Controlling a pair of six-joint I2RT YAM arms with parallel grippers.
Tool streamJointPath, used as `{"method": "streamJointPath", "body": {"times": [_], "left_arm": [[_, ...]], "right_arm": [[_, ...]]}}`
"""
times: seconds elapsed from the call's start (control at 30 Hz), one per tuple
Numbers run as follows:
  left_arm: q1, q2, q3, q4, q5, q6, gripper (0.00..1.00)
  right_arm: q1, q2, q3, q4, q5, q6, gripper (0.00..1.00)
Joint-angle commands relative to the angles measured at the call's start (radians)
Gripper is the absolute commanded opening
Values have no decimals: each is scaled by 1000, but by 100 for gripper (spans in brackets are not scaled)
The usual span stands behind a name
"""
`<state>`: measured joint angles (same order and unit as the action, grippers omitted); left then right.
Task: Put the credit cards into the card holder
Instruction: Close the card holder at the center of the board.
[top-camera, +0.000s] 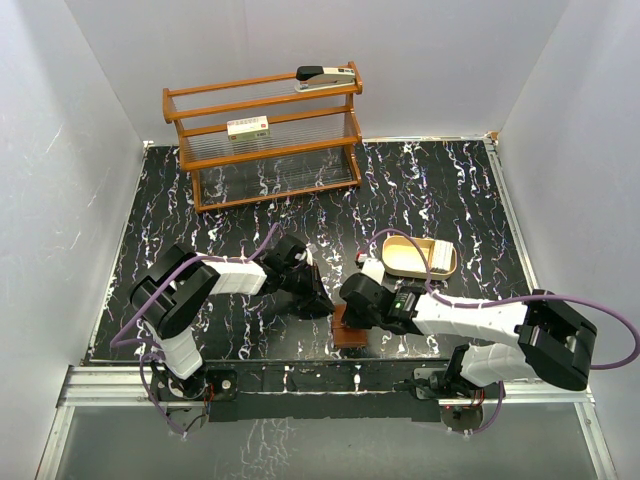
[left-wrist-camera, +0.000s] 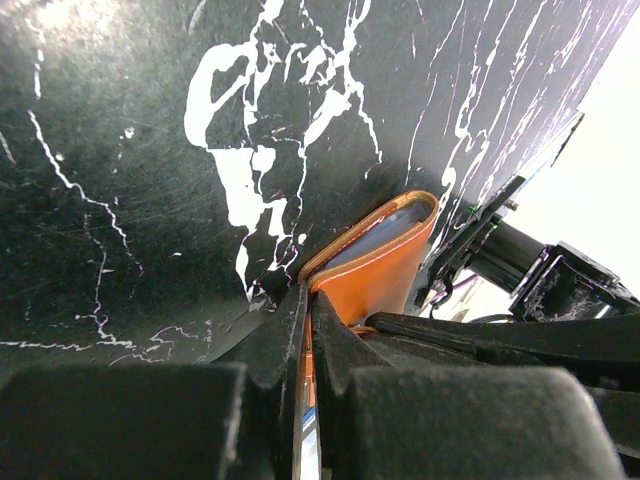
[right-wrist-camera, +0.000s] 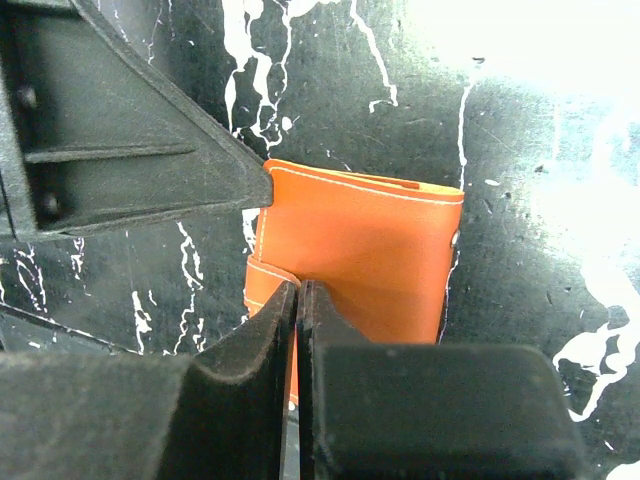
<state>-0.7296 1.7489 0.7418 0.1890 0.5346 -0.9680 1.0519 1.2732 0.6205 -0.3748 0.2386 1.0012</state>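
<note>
Both grippers pinch the brown leather card holder, which lies on the marbled table near the arm bases, seemingly to steady it and part its leaves for loading; the left gripper has its fingers pressed together on one corner edge, an orange sliver showing between them; the right gripper is likewise clamped on the near edge; a pale blue-grey credit card appears to sit inside the fold, just beyond the left fingertips; further white cards stand in the tan tray.

Brown card holder lies folded (pale credit card inside).
</note>
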Motion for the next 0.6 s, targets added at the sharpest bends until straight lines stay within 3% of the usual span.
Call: {"method": "streamJointPath", "body": {"times": [0.0, 0.43, 0.57], "left_arm": [[-3, 2, 7, -97, -94, 39, 0], [-2, -16, 40, -174, -142, 70, 0], [-1, -77, 65, -222, -162, 81, 13]], "right_arm": [[-3, 2, -34, -10, 60, 3, 0], [-4, -37, -108, 4, 65, 32, 0], [-4, -45, -128, 12, 67, 35, 0]]}}
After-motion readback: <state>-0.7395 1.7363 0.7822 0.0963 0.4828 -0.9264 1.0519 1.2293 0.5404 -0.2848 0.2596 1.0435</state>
